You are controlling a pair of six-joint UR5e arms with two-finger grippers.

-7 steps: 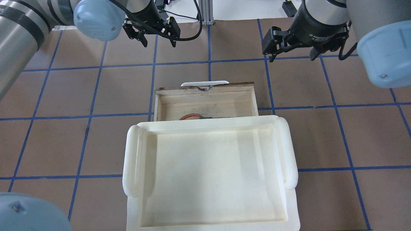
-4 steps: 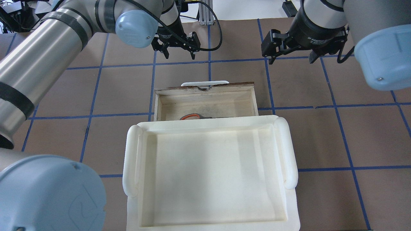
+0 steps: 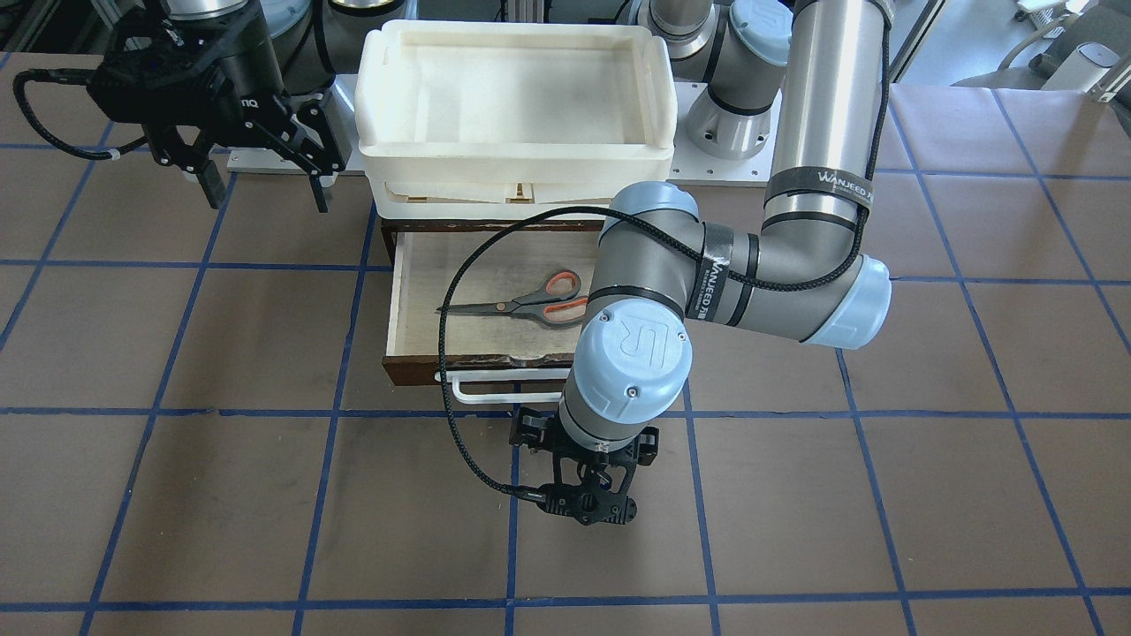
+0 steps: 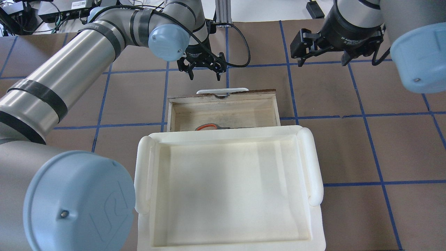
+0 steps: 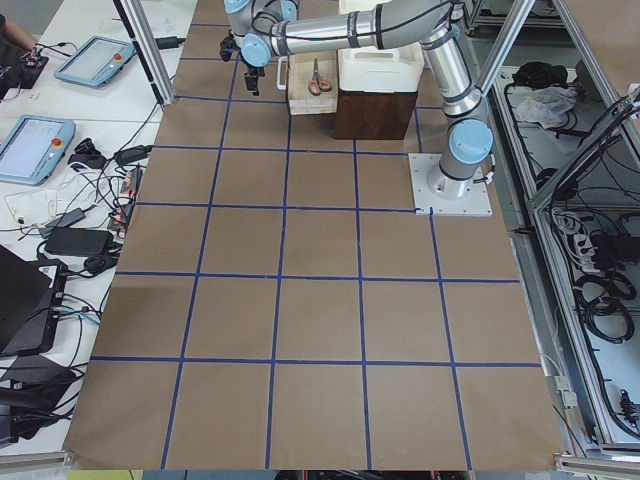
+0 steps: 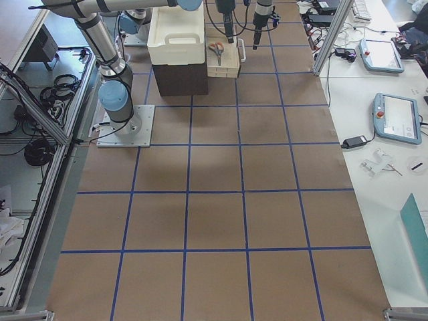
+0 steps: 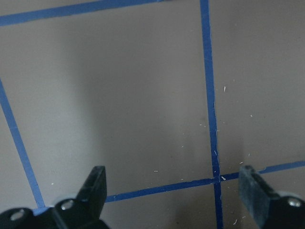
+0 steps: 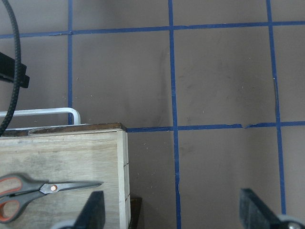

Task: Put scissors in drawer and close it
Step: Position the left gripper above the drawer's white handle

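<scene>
- Scissors [image 3: 521, 305] lie flat on the pale floor of the open drawer [image 3: 415, 305]. The blades point toward my right side and the orange-lined handles toward my left.
- The drawer is pulled out of a dark cabinet [image 5: 375, 115] that stands near my edge of the table, and it opens toward the far edge. A white tray [image 4: 143, 174] sits on top of the cabinet.
- My left gripper [image 4: 204, 74] hangs over bare table just beyond the drawer's white bar handle [image 3: 495, 389]. It is spread wide, holds nothing and touches nothing.
- My right gripper [image 3: 265, 196] is off to the drawer's side, also wide and empty, well apart from it.
- I judge that the scissors step is done and only the closing push is left.
- One risk is that a spread finger slips under the bar handle and hooks it instead of pressing the dark front panel.
- A push off centre could skew the drawer so that it binds partway in.
- The black cable [image 3: 455, 291] loops above the drawer and could snag on the handle or get pinched.
- A hard push might slide the whole cabinet, as I cannot see whether it is fixed down.
</scene>
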